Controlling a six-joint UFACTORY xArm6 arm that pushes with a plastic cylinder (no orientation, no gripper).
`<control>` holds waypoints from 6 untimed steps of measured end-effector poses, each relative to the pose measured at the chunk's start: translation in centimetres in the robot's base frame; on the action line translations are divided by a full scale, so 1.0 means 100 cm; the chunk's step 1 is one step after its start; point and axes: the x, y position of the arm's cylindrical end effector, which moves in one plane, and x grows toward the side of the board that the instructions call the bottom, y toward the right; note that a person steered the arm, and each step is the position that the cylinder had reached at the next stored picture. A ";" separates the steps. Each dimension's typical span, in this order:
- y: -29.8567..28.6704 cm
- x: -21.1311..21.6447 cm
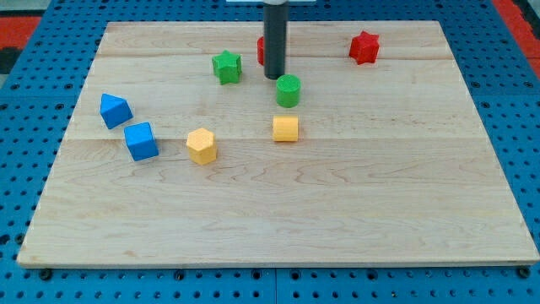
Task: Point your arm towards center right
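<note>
My dark rod comes down from the view's top centre, and my tip point(275, 78) rests on the wooden board point(380, 186). A green cylinder point(288, 90) sits just below and right of the tip, very close. A red block point(261, 51) is partly hidden behind the rod. A green star block point(226, 67) lies left of the tip. A red star block point(364, 47) is at the top right. A yellow cube point(286, 128) and a yellow hexagonal block point(202, 145) lie below. A blue wedge point(114, 110) and a blue cube point(141, 141) are at the left.
The board lies on a blue perforated table point(25, 169). A red patch point(25, 21) shows at the top left corner and another at the top right.
</note>
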 end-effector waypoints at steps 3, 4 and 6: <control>0.089 -0.021; 0.156 0.053; 0.213 0.107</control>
